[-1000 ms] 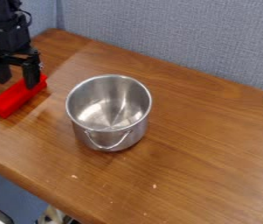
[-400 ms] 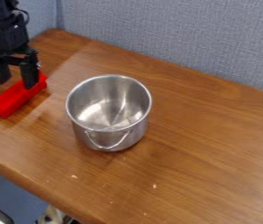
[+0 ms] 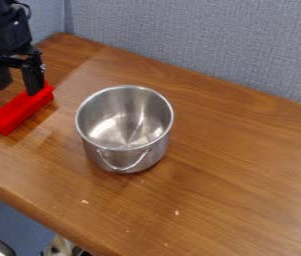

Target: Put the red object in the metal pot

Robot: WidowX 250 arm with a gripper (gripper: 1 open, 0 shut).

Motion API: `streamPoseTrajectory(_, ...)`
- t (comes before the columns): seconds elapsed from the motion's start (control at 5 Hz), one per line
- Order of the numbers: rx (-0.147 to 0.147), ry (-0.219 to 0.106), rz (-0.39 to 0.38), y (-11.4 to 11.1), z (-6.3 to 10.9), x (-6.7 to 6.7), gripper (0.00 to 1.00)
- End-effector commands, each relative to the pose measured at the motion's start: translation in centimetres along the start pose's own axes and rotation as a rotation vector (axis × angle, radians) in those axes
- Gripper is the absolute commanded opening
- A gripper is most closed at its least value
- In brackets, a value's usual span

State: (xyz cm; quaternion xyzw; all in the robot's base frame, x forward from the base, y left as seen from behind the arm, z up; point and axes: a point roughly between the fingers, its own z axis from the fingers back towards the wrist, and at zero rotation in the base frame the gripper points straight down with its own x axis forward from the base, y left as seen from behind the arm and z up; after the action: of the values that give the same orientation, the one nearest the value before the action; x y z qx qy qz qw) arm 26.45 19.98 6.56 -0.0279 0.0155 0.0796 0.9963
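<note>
The red object (image 3: 21, 109) is a long red block lying flat on the wooden table near its left edge. Just above its far end hangs my gripper (image 3: 15, 76), black, with its two fingers spread open and nothing between them. The fingertips stand slightly above and behind the block, apart from it. The metal pot (image 3: 126, 126) stands upright to the right of the block, shiny and empty, with its wire handle hanging down the front side.
The brown wooden table (image 3: 233, 160) has its left edge close beside the block and its front edge running diagonally below the pot. A grey-blue wall stands behind the table.
My gripper has risen a little from the block's far end, still open. The block and the pot have stayed where they were.
</note>
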Motion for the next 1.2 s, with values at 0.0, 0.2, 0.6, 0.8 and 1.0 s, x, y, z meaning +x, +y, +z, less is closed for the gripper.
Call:
streamPoseTrajectory(0.0, 0.057, -0.103, -0.001, 0.8, 3.6, 0.6, 1.0)
streamPoseTrajectory(0.2, 0.074, -0.072, -0.008, 1.1, 2.8, 0.1, 1.0)
streamPoseTrajectory(0.6, 0.086, -0.023, -0.048, 1.0, 1.8, -1.4, 1.0)
streamPoseTrajectory(0.8, 0.104, -0.003, -0.066, 0.9, 1.0, -1.4, 1.0)
streamPoseTrajectory(1.0, 0.111, 0.007, -0.078, 0.8, 0.7, -1.4, 1.0)
